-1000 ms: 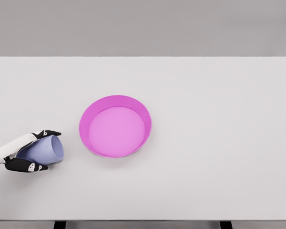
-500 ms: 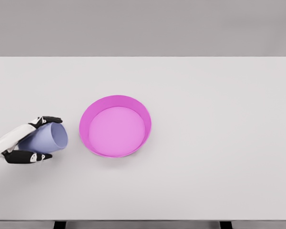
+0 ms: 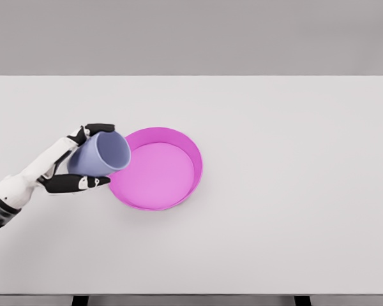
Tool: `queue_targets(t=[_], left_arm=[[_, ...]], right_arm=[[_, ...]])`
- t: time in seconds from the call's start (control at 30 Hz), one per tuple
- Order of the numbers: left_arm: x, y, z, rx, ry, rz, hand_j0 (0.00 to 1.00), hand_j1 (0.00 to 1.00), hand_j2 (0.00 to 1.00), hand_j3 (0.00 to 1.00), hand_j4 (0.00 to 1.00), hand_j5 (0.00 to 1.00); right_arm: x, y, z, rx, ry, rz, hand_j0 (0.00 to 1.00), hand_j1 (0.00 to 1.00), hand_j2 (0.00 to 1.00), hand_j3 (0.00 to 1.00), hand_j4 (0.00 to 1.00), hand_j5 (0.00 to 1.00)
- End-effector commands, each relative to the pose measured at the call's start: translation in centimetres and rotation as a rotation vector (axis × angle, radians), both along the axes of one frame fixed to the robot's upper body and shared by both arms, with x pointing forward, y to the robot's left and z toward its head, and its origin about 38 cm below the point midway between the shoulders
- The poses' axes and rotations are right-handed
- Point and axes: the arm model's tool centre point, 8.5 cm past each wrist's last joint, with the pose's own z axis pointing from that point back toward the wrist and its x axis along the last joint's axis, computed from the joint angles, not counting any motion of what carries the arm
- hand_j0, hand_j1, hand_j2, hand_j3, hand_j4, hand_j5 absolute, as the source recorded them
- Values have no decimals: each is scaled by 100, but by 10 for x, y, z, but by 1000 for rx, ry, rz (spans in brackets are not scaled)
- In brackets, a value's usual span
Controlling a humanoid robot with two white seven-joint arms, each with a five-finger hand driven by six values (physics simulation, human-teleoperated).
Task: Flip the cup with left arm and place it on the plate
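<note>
A broad white table (image 3: 293, 210) fills most of the view, its top plain and evenly lit with only soft shadows. Behind its far edge runs a flat grey wall (image 3: 191, 35). Two dark table legs (image 3: 80, 300) show below its near edge.

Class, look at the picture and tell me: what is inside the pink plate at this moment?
The plate shows only its own bare pink floor; nothing lies in it. The cup, held tilted by the left hand, overlaps the plate's left rim and hides a small strip there.
</note>
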Motion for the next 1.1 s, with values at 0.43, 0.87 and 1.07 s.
queue_targets(t=[0.43, 0.87, 1.07], left_arm=[[13, -75, 2, -260, -15, -92, 68, 68, 68, 68, 68, 68], [15, -112, -10, -529, 62, -159, 67, 67, 67, 67, 67, 67], [22, -114, -19, -565, 100, -136, 67, 67, 67, 67, 67, 67]], right_arm=[[0, 0, 0, 0, 1, 0, 100, 100, 100, 100, 100, 100], [0, 0, 0, 0, 1, 0, 100, 100, 100, 100, 100, 100], [0, 0, 0, 0, -1, 0, 100, 100, 100, 100, 100, 100]])
